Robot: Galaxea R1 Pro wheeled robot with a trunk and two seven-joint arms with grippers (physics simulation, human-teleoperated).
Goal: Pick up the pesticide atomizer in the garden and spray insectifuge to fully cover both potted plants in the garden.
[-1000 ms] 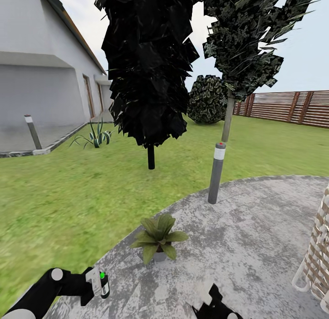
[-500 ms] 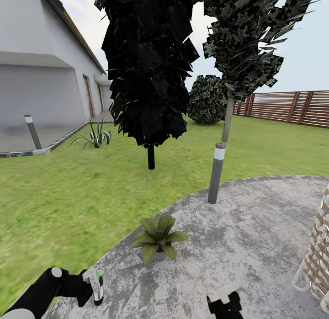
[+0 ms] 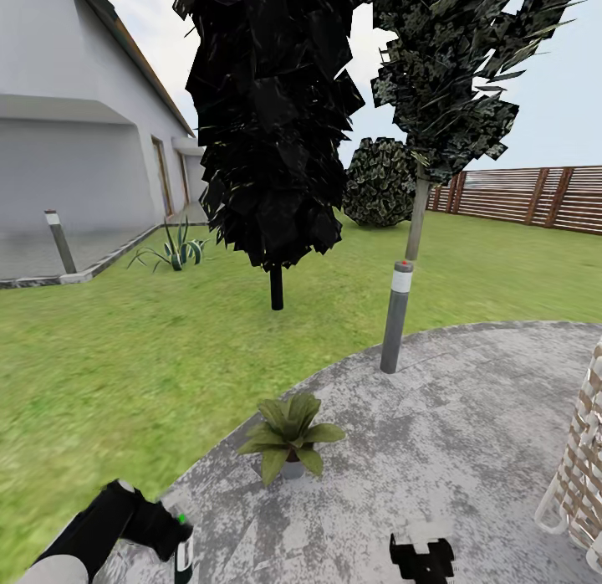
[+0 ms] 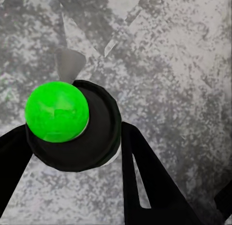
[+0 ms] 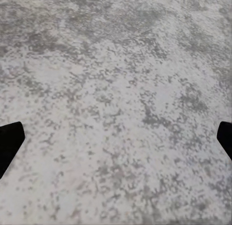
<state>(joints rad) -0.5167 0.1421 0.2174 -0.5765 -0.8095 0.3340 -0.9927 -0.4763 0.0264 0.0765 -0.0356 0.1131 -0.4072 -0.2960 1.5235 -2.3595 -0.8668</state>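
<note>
My left gripper [image 3: 178,549] hangs low over the round grey paved patch [image 3: 435,433], shut on the pesticide atomizer [image 3: 181,521], a small dark bottle with a bright green top. In the left wrist view the atomizer [image 4: 99,133] sits between the black fingers [image 4: 145,181] above the paving. One potted plant [image 3: 288,438], a green rosette in a small grey pot, stands on the paving ahead and to the right of that gripper. My right gripper [image 3: 422,559] is at the lower edge, open and empty. In the right wrist view its fingertips [image 5: 9,138] stand wide apart over bare paving.
A grey bollard [image 3: 395,316] stands at the paving's far edge and a dark tree trunk [image 3: 276,287] on the lawn behind. A white slatted frame [image 3: 581,475] is at the right edge. A potless spiky plant [image 3: 176,249] grows near the house; a brown fence [image 3: 535,195] is far right.
My left arm has dropped lower and slightly back, carrying the atomizer toward the frame's bottom edge. The right gripper has shifted a little right. The plant has not moved.
</note>
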